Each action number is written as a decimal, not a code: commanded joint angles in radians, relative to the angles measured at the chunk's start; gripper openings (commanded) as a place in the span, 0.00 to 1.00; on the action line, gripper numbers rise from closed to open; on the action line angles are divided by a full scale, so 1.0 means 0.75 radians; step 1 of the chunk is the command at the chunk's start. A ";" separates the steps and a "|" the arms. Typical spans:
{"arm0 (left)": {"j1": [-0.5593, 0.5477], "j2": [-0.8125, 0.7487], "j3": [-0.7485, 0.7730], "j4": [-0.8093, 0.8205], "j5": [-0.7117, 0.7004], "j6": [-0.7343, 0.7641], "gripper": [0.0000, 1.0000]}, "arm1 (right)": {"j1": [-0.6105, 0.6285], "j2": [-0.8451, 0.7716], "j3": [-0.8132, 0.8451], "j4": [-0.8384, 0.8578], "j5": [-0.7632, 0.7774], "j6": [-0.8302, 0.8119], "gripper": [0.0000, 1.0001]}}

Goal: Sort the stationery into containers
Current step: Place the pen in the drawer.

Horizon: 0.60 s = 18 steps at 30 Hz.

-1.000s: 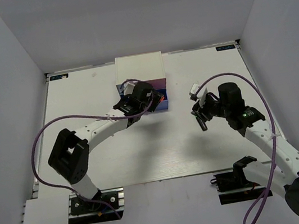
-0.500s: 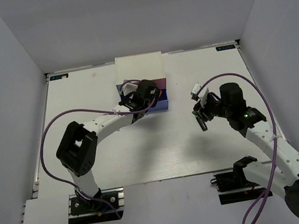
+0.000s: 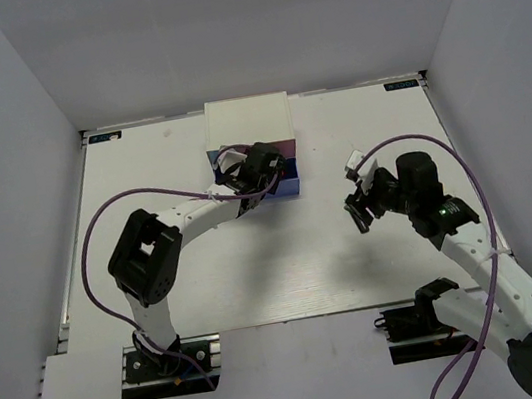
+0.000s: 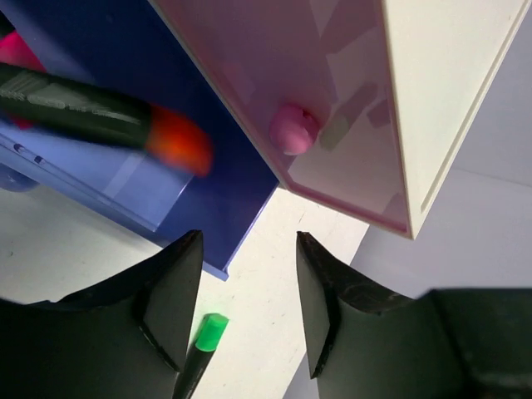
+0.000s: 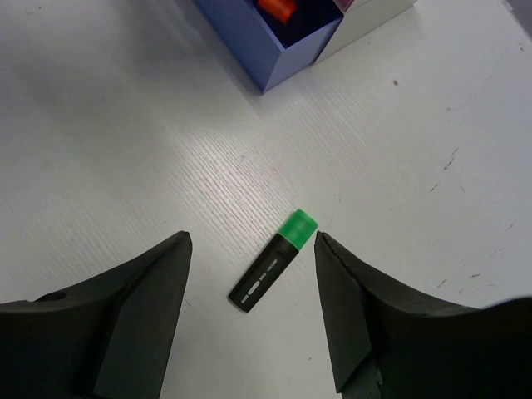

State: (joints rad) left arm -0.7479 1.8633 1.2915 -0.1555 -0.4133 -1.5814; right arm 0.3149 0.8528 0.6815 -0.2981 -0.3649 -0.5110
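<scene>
The white mini cabinet (image 3: pixel 248 118) stands at the table's back centre with its wide blue-purple drawer (image 3: pixel 291 187) pulled out. In the left wrist view an orange-capped marker (image 4: pixel 100 112) lies blurred in that drawer (image 4: pixel 224 199), beside a pink piece (image 4: pixel 15 51); a closed pink drawer with a knob (image 4: pixel 293 129) is next to it. My left gripper (image 4: pixel 249 239) is open and empty over the drawer's front (image 3: pixel 267 164). The green-capped marker (image 5: pixel 274 262) lies on the table, and its cap also shows in the left wrist view (image 4: pixel 212 331). My right gripper (image 5: pixel 251 243) is open above it (image 3: pixel 359 215).
White table (image 3: pixel 206 270) with grey walls on three sides. The cabinet's white side wall (image 4: pixel 440 100) is close to my left fingers. The drawer's front corner (image 5: pixel 274 50) lies beyond the green marker. Purple cables loop from both arms.
My left gripper has moved in closer to the cabinet, over the open drawer. My right gripper has shifted slightly to the right.
</scene>
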 commanded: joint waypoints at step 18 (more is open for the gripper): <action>0.009 -0.261 -0.249 0.201 0.219 0.153 0.62 | -0.080 -0.010 -0.143 -0.030 0.104 0.297 0.50</action>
State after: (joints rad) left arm -0.7433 1.7878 1.1820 -0.0673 -0.3340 -1.5455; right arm 0.2653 0.8440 0.5983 -0.3191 -0.2935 -0.3504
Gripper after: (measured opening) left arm 0.624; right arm 0.535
